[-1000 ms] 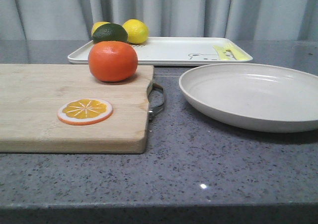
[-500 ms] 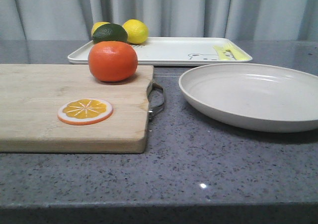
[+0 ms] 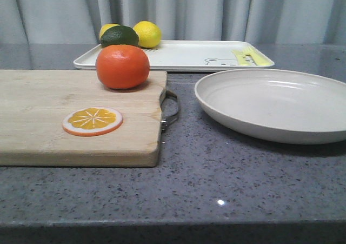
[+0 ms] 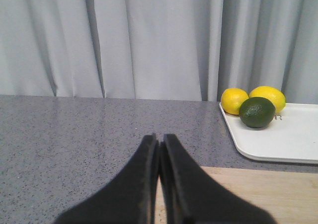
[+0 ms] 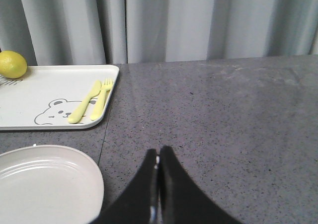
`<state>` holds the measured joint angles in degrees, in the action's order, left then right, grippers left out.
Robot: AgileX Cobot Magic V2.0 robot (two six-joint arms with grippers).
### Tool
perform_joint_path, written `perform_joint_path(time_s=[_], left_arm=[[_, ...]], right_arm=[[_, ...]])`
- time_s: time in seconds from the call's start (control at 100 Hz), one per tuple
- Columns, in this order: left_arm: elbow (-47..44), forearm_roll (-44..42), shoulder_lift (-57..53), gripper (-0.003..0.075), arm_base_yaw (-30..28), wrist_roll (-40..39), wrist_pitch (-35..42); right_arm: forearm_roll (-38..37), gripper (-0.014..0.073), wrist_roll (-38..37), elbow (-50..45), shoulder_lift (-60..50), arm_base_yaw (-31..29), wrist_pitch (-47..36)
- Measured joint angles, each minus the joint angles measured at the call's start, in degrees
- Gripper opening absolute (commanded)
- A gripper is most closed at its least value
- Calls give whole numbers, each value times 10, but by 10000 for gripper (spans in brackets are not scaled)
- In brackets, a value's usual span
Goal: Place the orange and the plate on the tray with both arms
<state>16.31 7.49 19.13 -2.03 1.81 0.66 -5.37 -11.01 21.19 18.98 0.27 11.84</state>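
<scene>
The orange (image 3: 122,66) sits on the far right part of a wooden cutting board (image 3: 43,125). The beige plate (image 3: 275,104) rests on the counter to the board's right and shows in the right wrist view (image 5: 44,184). The white bear tray (image 3: 184,55) lies behind both, and shows in the left wrist view (image 4: 283,139) and the right wrist view (image 5: 44,102). My left gripper (image 4: 159,140) is shut and empty over the counter beside the board. My right gripper (image 5: 159,152) is shut and empty, beside the plate. Neither gripper shows in the front view.
Two lemons (image 3: 147,34) and a dark green lime (image 3: 119,36) sit on the tray's far left corner. Yellow-green utensils (image 5: 92,101) lie on the tray's right side. An orange slice (image 3: 92,120) lies on the board, which has a metal handle (image 3: 172,110). Curtains hang behind.
</scene>
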Motion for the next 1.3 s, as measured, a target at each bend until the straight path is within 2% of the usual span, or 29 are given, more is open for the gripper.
perform_joint_path(time_s=[0.11, 0.18, 0.25, 0.4, 0.52, 0.63, 0.86, 1.3], left_arm=[[0, 0, 0, -15, 0, 0, 9], [0, 0, 1, 28, 0, 0, 15], [1, -1, 6, 125, 0, 0, 17], [1, -1, 16, 403, 0, 0, 19], [8, -1, 32, 510, 0, 0, 15], [34, -1, 61, 540, 0, 0, -10], [114, 35, 160, 550, 16, 0, -66], [317, 47, 416, 550, 191, 0, -143]], right_arm=[[0, -64, 0, 0, 0, 0, 0], [0, -64, 0, 0, 0, 0, 0], [0, -64, 0, 0, 0, 0, 0], [0, -64, 0, 0, 0, 0, 0], [0, -64, 0, 0, 0, 0, 0], [0, -64, 0, 0, 0, 0, -1], [0, -64, 0, 0, 0, 0, -1], [0, -64, 0, 0, 0, 0, -1]])
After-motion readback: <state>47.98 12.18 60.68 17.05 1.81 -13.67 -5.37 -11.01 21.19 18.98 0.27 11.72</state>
